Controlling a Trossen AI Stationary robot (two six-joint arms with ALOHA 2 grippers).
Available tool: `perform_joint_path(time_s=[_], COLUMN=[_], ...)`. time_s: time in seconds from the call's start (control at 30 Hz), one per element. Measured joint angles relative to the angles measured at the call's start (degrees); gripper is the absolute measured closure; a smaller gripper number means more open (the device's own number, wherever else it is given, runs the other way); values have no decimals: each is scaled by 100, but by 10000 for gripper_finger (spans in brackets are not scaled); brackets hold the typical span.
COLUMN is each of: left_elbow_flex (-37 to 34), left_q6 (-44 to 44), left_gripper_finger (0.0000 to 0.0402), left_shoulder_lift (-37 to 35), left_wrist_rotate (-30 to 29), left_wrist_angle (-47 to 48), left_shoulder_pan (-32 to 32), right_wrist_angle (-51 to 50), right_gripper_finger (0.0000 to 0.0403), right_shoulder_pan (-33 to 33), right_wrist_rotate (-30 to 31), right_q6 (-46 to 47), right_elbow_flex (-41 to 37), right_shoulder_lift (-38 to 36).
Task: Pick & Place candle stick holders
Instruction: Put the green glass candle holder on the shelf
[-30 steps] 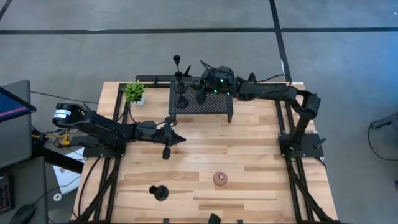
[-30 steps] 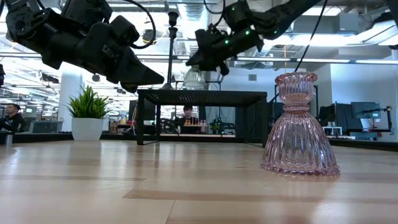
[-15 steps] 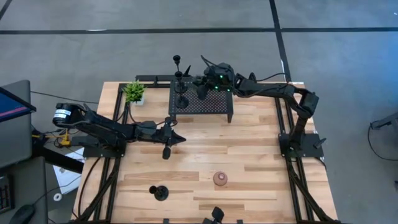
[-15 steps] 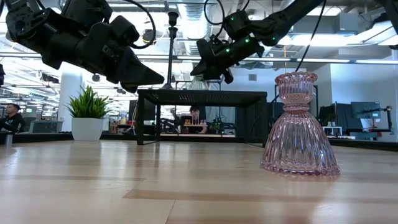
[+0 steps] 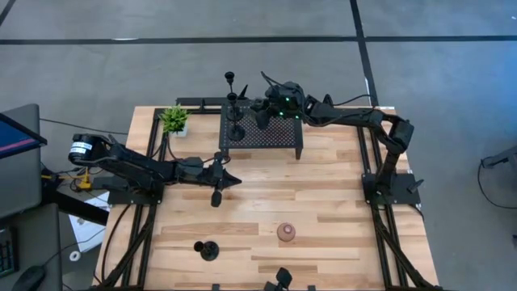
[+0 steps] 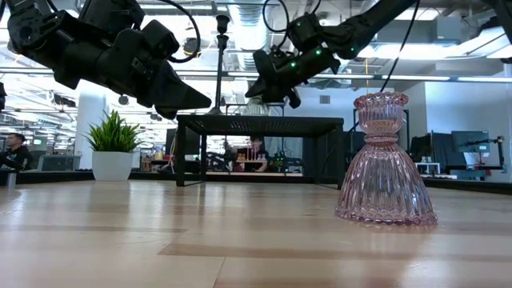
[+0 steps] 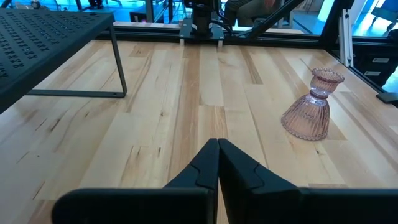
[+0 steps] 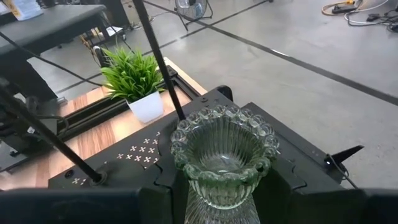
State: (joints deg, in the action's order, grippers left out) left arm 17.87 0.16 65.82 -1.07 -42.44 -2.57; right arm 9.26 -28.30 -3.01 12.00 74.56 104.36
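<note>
While both arms sit over the wooden table [image 5: 323, 206], the perforated metal stand [image 5: 262, 137] at the far centre takes most of the action. Right gripper [image 5: 265, 113] is over the stand's far edge w/ the greenish glass holder [image 8: 222, 155] between its fingers, not yet clamped on it; base hidden, so can't say if it's touching the deck. Two slim black stemmed holders [image 5: 234, 121] stand on the stand's left part, a third black holder [image 5: 208, 250] sits near-left on the table, the pink glass holder [image 5: 286, 233] near-centre. Left gripper [image 5: 230, 181] hangs mid-table, fingers pressed together, nothing held. Small potted plant [image 5: 174, 120] sits far-left by the stand.

Handling, my read: ribbed glass is stiff, slick, breakable, prob. heavier than the black stems; the narrow waist under the flared rim is the best hold. Stems look tippy, so room on the stand's left is tight; right part looks open. Plenty of bare table around the pink one.
</note>
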Motion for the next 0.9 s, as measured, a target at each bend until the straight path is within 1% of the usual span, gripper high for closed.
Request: perform_joint_path(time_s=[0.57, 0.73, 0.9], left_elbow_flex=[0, 0, 0], left_q6=[0, 0, 0], left_gripper_finger=[394, 394, 394], left_shoulder_lift=[0, 0, 0], left_wrist_rotate=[-1, -1, 1], left_wrist_angle=[0, 0, 0], left_shoulder_pan=[0, 0, 0], right_wrist_angle=[-284, -293, -256], right_gripper_finger=[278, 271, 253], right_shoulder_pan=[-15, 7, 13], right_wrist_rotate=[2, 0, -1], right_q6=[10, 10, -134], right_elbow_flex=[-4, -4, -4], right_shoulder_lift=[-3, -4, -4])
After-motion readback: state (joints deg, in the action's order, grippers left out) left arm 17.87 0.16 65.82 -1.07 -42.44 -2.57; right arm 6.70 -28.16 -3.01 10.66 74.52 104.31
